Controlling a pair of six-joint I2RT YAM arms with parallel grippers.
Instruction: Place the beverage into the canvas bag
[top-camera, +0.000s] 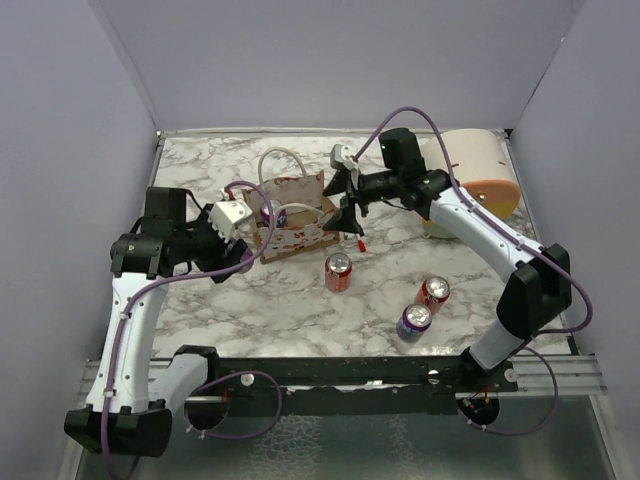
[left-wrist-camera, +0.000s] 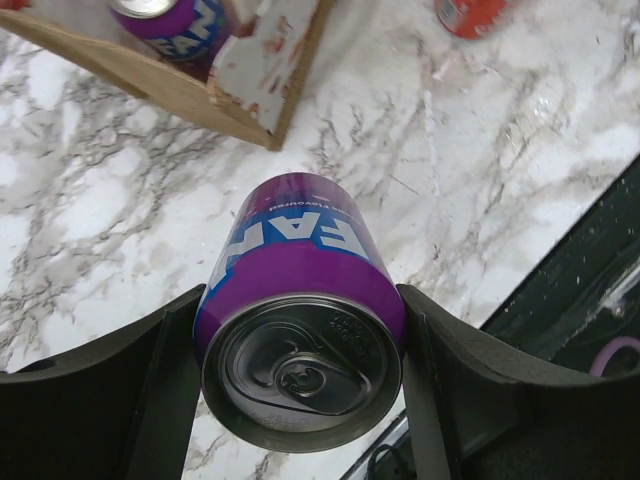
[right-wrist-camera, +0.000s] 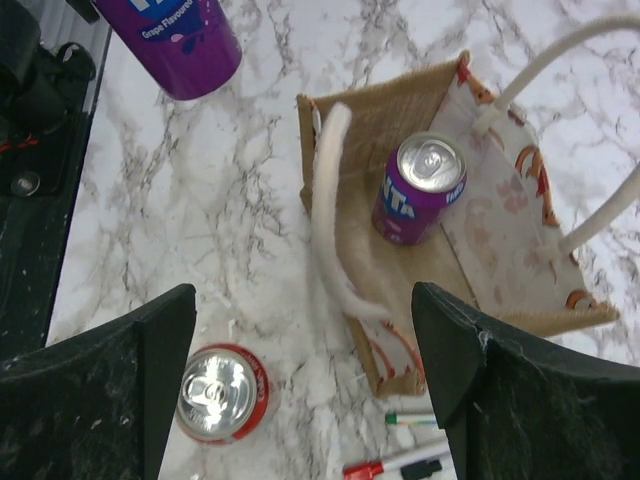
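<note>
Jaws of the left gripper (left-wrist-camera: 300, 300) clamp the purple beverage can (left-wrist-camera: 292, 250) by its sides, lid toward the wrist. Seen from above, the canvas bag (top-camera: 295, 238) stands just beside it at 3 o'clock, mouth up, with a second purple can (right-wrist-camera: 420, 190) inside. The right gripper (right-wrist-camera: 302, 300) hangs wide and empty above the bag.

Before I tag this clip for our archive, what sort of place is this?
Likely a lab robot test cell, not a home: plain grey walls box in a marble-patterned table, and the left arm and right arm are mounted on a metal rail at its near edge.
</note>
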